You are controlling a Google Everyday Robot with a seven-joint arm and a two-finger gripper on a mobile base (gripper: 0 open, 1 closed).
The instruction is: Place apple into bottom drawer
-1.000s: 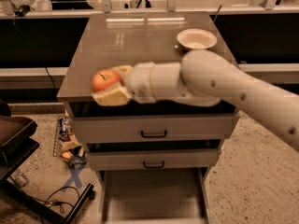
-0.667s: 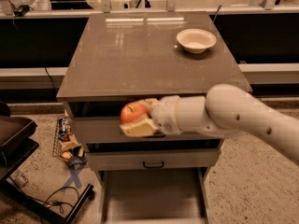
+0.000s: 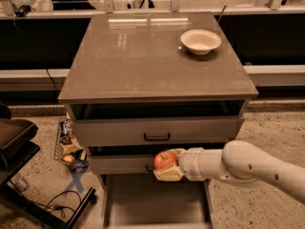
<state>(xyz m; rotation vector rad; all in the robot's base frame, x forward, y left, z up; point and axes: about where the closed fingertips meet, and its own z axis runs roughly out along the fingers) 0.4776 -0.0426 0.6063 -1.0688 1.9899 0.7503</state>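
The red-orange apple (image 3: 164, 160) sits between the cream fingers of my gripper (image 3: 167, 166), which is shut on it. The white arm comes in from the right. The gripper holds the apple in front of the middle drawer's grey front, just above the back of the bottom drawer (image 3: 152, 199). The bottom drawer is pulled out towards the camera and its plain grey floor shows.
The grey cabinet top (image 3: 143, 56) carries a white bowl (image 3: 200, 41) at the back right. The top drawer front (image 3: 157, 130) has a black handle. A wire basket of packets (image 3: 66, 144) and cables lie on the floor at the left.
The gripper has carried the apple down from the front left edge of the cabinet top, past the top drawer, to the level of the middle drawer above the open bottom drawer.
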